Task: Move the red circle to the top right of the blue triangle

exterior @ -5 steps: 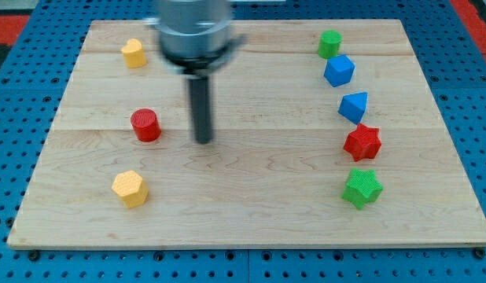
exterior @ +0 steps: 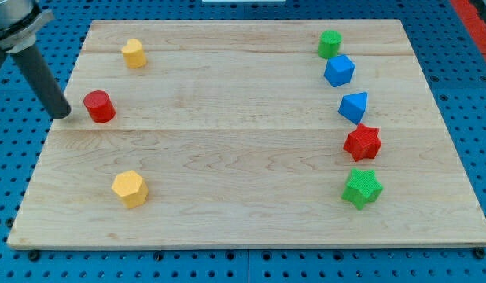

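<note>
The red circle (exterior: 98, 106) lies on the wooden board near the view's left edge. My tip (exterior: 61, 113) rests on the board just left of the red circle, with a small gap between them. The blue triangle (exterior: 354, 106) sits far across the board at the view's right, in a column of blocks. The rod leans up toward the view's top left corner.
Above the blue triangle are a blue cube (exterior: 339, 71) and a green block (exterior: 330, 43). Below it are a red star (exterior: 362, 142) and a green star (exterior: 362, 188). A yellow block (exterior: 134, 53) is at top left, a yellow hexagon (exterior: 130, 189) at bottom left.
My tip has swung from right of the red circle to its left side. The red circle has shifted left and slightly up. The other blocks have not moved.
</note>
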Controlling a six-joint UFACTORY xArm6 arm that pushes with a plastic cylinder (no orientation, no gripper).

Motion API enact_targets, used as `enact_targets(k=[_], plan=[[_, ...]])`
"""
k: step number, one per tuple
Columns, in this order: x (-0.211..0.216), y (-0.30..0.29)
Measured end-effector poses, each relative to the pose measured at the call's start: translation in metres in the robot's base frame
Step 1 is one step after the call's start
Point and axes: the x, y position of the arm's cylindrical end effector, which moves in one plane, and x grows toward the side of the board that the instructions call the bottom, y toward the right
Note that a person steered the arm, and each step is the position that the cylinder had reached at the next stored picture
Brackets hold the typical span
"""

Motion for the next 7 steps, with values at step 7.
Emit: enact_targets(k=[7], plan=[[-0.057, 0.241]])
